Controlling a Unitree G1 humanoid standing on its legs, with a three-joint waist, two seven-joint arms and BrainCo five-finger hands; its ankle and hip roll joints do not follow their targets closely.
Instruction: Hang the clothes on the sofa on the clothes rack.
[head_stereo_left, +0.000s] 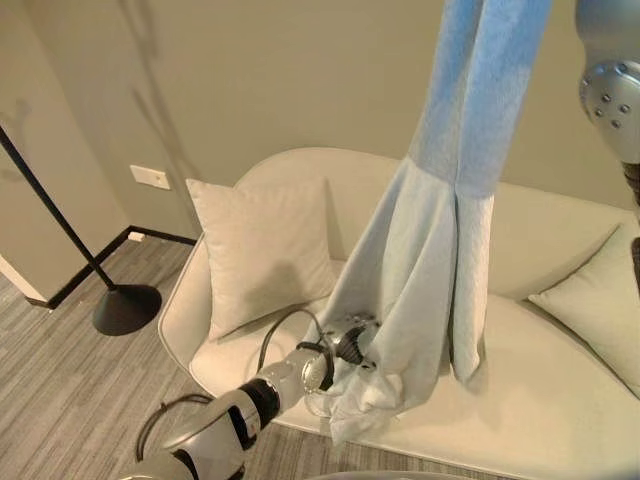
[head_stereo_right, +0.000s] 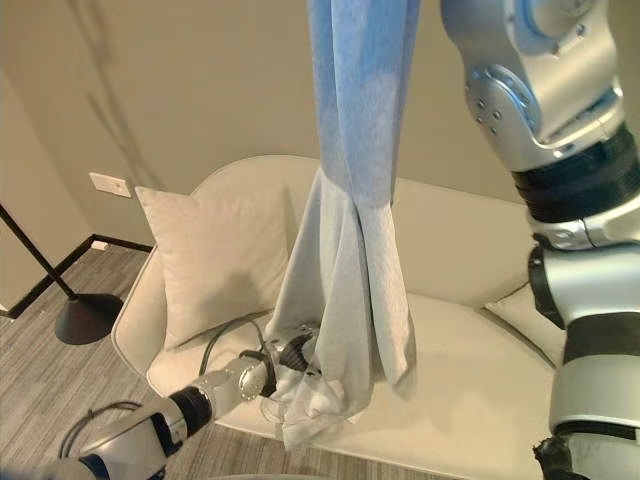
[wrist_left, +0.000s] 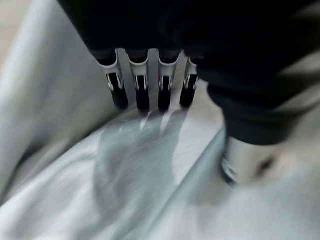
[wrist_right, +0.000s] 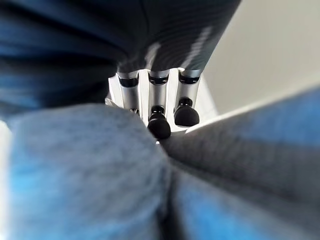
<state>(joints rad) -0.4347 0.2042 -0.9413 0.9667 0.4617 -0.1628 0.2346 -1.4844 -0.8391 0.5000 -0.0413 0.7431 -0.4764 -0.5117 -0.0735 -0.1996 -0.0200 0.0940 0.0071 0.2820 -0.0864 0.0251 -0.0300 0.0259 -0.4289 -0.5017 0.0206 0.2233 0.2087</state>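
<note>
Overhead, the right hand (wrist_right: 155, 100) fingers clutch the garment (head_stereo_left: 440, 240), hanging vertically; left hand (wrist_left: 150, 80) fingers are spread open at its hem.

No legible text or signs.

**Sofa and floor: what rests on them**

The cream sofa (head_stereo_left: 560, 400) stands against the beige wall, on a grey striped floor (head_stereo_left: 60, 390). On its seat there are 2 pale cushions: 1 cushion (head_stereo_left: 262, 250) leans upright against the backrest at the robot's left end, and the other cushion (head_stereo_left: 595, 300) lies tilted at the right end. The lower end of a pale garment (head_stereo_left: 400, 330) hangs down to the front part of the seat, between the 2 cushions. On the floor, just beside the sofa's left end, stands the round black base (head_stereo_left: 127, 308) of a slanted black pole.
</note>
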